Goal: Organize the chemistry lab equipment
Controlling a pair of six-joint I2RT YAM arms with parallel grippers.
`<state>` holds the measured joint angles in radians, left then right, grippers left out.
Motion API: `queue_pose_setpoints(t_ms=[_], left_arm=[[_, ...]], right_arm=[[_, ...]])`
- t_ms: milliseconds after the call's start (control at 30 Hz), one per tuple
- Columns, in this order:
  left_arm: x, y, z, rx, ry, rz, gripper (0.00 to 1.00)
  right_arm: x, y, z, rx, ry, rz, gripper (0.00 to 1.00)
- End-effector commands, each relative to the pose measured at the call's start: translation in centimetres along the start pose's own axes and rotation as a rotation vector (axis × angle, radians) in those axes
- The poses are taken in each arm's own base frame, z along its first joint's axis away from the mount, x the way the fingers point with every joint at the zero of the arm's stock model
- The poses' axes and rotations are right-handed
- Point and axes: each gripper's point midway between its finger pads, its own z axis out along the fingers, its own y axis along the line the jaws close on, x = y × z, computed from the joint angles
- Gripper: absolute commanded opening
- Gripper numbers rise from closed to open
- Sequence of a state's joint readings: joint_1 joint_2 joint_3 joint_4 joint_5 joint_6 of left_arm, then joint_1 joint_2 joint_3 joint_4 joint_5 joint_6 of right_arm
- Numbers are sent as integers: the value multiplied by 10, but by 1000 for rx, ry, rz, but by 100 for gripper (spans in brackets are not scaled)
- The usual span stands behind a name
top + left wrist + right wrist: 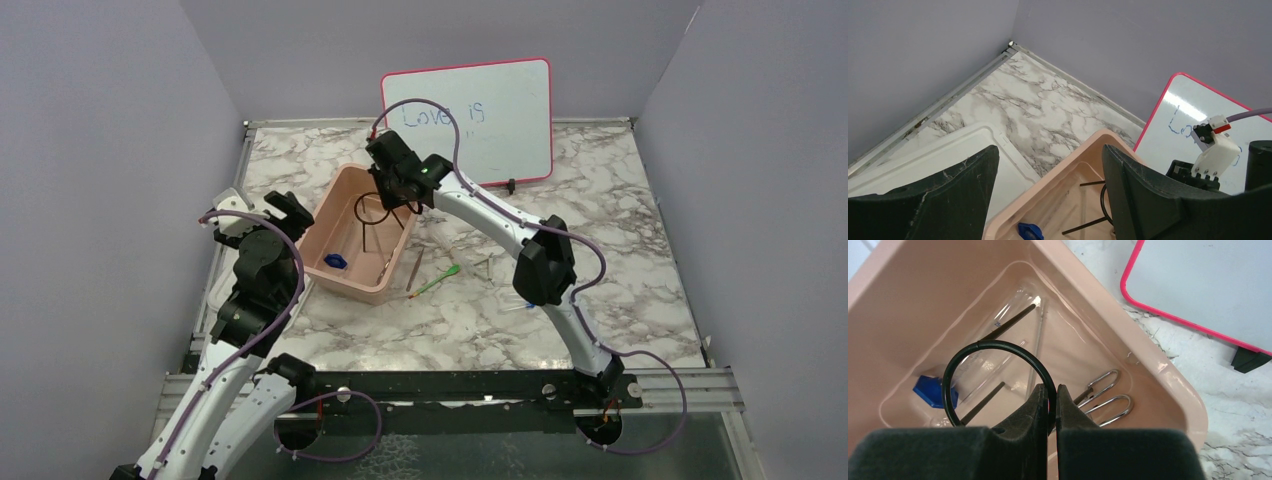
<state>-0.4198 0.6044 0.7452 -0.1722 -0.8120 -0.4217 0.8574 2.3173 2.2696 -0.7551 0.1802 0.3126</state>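
Standing at the left edge, the left claw (285, 209) hangs with its fingers spread wide and nothing between them, above the white lid (963, 142) that lies flat on the table (620, 250) beside the pink tub (322, 222). It has no part in the work that I can see.

Moving along, the tub is already partly filled. A blue cap (930, 390) sits at its near end, at least one clear tube (998, 357) lies along the floor, and the silver tongs (1108, 401) rest against the wall on the far side from the cap. So a fair share of the sorting looks done.

Over the middle of the tub, the right claw (1049, 390) is pinched tight on the black ring of the wire stand (993, 343). The stand's legs reach down inside the tub, though I cannot tell whether they touch the bottom. My guess is that this is the step in hand: setting the stand in with the rest and letting go.

Right of the tub, some things are left out on the marble. A thin stick (413, 270) lies just beside the tub wall, and the green-handled tool (440, 280) lies near it. Further right are one or two small bits, too small to name. Those would need collecting, and the lid may go on last. The whiteboard (480, 120) leans at the back, apart from all this.
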Motion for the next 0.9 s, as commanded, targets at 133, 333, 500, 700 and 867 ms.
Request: queue_pose_setpoints(t_ms=[133, 333, 500, 700, 867], left_arm=[[-1, -5, 2, 23, -5, -5, 78], [0, -7, 3, 30, 1, -2, 78], [1, -10, 3, 43, 9, -1, 79], [5, -16, 5, 68, 26, 9, 81], [15, -34, 10, 146, 65, 51, 85]], right_arm=[[2, -7, 16, 55, -2, 13, 28], [-19, 1, -1, 5, -59, 37, 39], [-46, 4, -29, -17, -132, 60, 45], [-69, 7, -70, -60, -218, 81, 46], [-68, -3, -108, -74, -272, 120, 46]])
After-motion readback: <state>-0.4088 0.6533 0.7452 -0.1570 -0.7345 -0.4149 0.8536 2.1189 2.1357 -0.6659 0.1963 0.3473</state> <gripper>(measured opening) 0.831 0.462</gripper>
